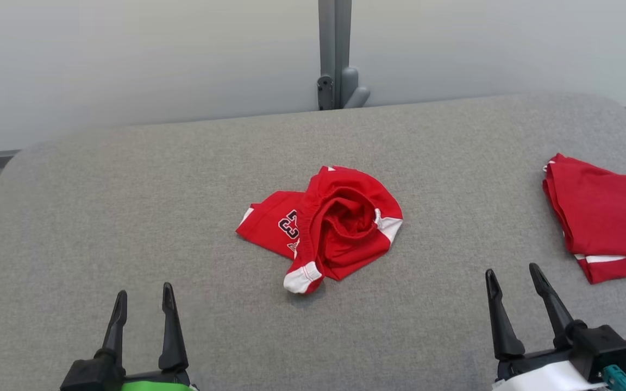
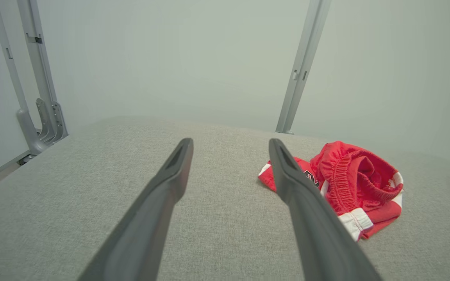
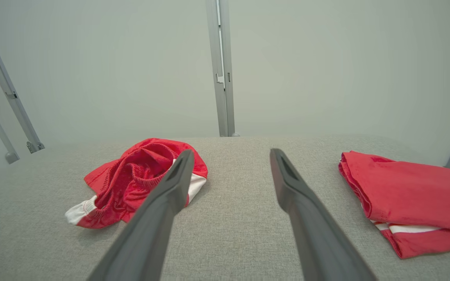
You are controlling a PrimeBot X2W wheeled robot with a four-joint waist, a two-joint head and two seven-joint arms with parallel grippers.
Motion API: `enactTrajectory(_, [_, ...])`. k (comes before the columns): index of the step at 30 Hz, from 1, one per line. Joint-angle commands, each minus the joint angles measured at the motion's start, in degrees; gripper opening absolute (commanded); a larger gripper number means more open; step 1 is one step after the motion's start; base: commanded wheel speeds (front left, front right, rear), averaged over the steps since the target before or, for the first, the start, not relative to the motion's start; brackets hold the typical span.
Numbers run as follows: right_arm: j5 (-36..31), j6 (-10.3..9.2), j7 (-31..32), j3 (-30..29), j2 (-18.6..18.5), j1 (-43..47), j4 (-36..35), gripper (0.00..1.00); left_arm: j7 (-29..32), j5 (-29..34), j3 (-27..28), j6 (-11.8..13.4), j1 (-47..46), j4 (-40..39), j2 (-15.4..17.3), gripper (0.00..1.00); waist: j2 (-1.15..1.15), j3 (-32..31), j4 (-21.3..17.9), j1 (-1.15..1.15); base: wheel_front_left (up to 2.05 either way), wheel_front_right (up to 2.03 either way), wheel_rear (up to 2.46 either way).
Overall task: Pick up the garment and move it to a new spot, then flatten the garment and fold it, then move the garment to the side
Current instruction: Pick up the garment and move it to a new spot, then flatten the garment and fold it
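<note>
The garment [image 1: 326,225] is a pair of red shorts with white trim and a dark number, lying crumpled in a heap at the middle of the grey padded table [image 1: 128,217]. The left wrist view has it to the right of the fingers [image 2: 350,183], and the right wrist view has it to the left [image 3: 139,179]. My left gripper [image 1: 142,301] is open at the lower left, well short of the heap, with nothing between its fingers [image 2: 231,156]. My right gripper [image 1: 511,277] is open at the lower right, also apart from the heap and empty [image 3: 231,160].
A folded red garment with a white stripe [image 1: 609,220] lies at the table's right edge, close to my right gripper, and the right wrist view has it too [image 3: 412,195]. A grey post with a bracket [image 1: 335,65] stands behind the table's far edge against a pale wall.
</note>
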Motion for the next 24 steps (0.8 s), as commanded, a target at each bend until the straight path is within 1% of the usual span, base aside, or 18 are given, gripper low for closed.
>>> enactTrajectory(1, [-0.7, -0.07, 0.0, 0.4, -0.1, 1.4, -0.1, 1.00, -0.2, 0.4, -0.1, 0.7, 1.6, -0.8, 0.0, 1.00, 0.00, -2.8, 2.4, 0.00, 0.00, 0.00, 0.00])
enactTrajectory(3, [-1.3, -0.07, 0.0, 1.2, -0.1, 2.1, 0.2, 1.00, -0.2, 2.0, -0.5, 1.1, 2.8, -1.5, 0.0, 1.00, 0.00, -3.3, 2.5, 0.00, 0.00, 0.00, 0.00])
enactTrajectory(5, [-1.6, -0.07, 0.0, 1.7, -0.4, 2.7, 0.6, 1.00, -0.2, 3.7, -1.1, 0.8, 3.7, -2.2, 0.0, 1.00, 0.00, -3.6, 2.5, 0.00, 0.00, 0.00, 0.00])
enactTrajectory(10, [-1.5, -0.07, 0.0, 2.2, -0.5, 3.2, 1.1, 1.00, -0.2, 5.3, -1.5, 0.8, 4.8, -3.9, 0.0, 1.00, 0.00, -4.1, 2.4, 0.00, 0.00, 0.00, 0.00])
enactTrajectory(12, [-1.3, -0.07, 0.0, 2.3, -0.5, 3.2, 1.4, 1.00, -0.2, 5.6, -1.6, 1.1, 5.0, -4.3, 0.0, 1.00, 0.00, -4.2, 2.3, 0.00, 0.00, 0.00, 0.00])
enactTrajectory(24, [-1.0, -0.07, 0.0, 3.6, -0.5, 2.9, 2.4, 1.00, -0.2, 7.8, -2.8, 0.5, 5.5, -3.3, 0.0, 1.00, 0.00, -4.7, 2.0, 0.00, 0.00, 0.00, 0.00])
